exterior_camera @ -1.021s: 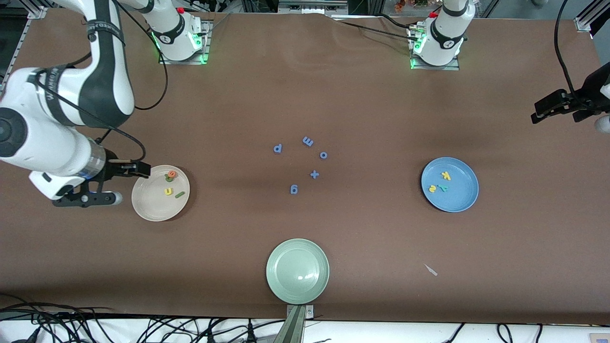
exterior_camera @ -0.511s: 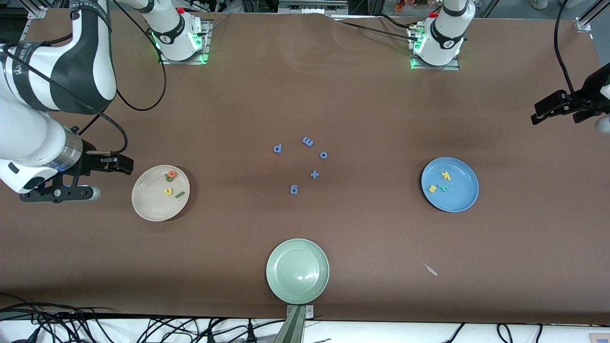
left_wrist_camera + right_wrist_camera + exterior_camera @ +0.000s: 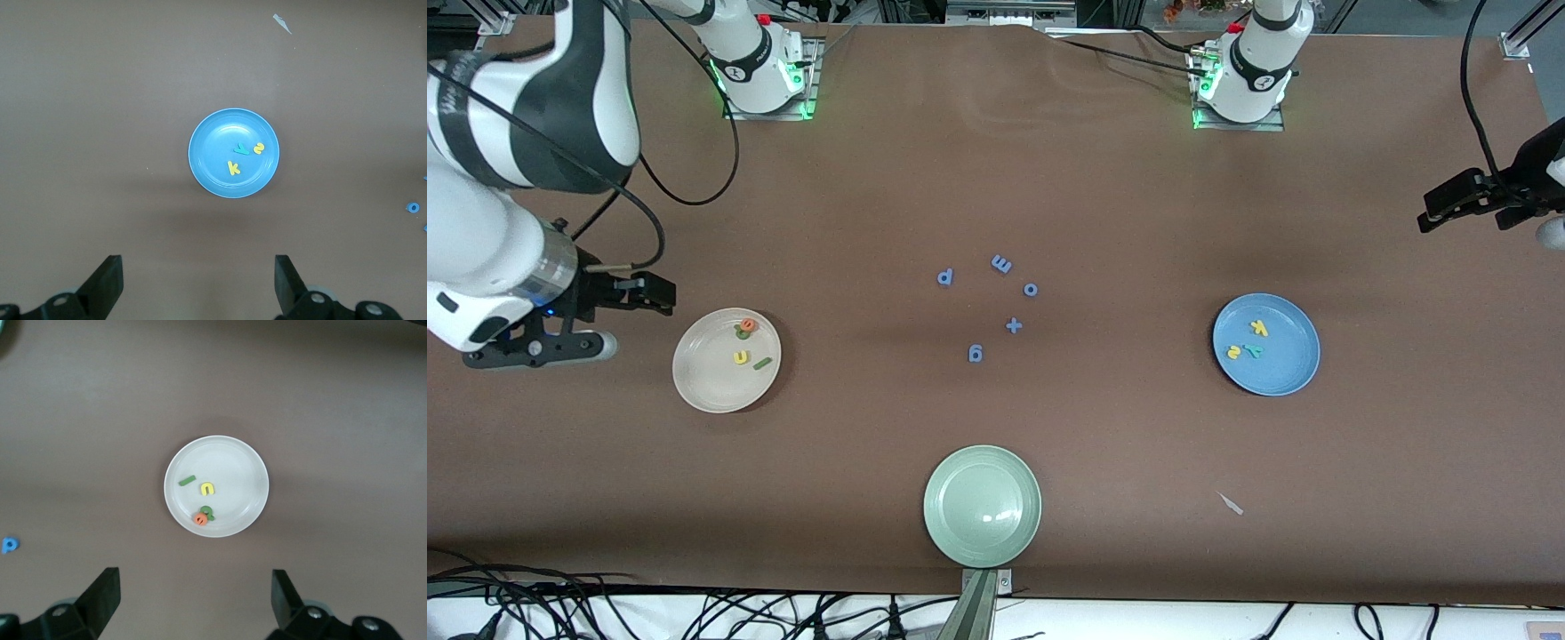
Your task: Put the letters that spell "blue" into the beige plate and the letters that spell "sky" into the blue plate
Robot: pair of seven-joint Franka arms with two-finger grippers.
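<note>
The beige plate (image 3: 707, 382) lies toward the right arm's end of the table. In it are an orange e (image 3: 749, 325) against a dark green b (image 3: 742, 333), a yellow u (image 3: 740, 357) and a thin green l (image 3: 762, 363). The blue plate (image 3: 1285, 369) lies toward the left arm's end and holds a yellow k (image 3: 1259, 328), a yellow s (image 3: 1232, 352) and a teal y (image 3: 1254, 351). My right gripper (image 3: 618, 320) hangs open and empty beside the beige plate (image 3: 243, 477). My left gripper (image 3: 1485, 204) waits open and empty, high at the table's end, looking down on the blue plate (image 3: 217, 150).
Several all-blue letters and a plus sign (image 3: 1013, 325) are scattered mid-table. A pale green plate (image 3: 982, 505) sits at the table edge nearest the front camera. A small white scrap (image 3: 1232, 504) lies on the cloth, nearer the camera than the blue plate.
My right gripper has risen a little. The left arm and all letters have stayed put.
</note>
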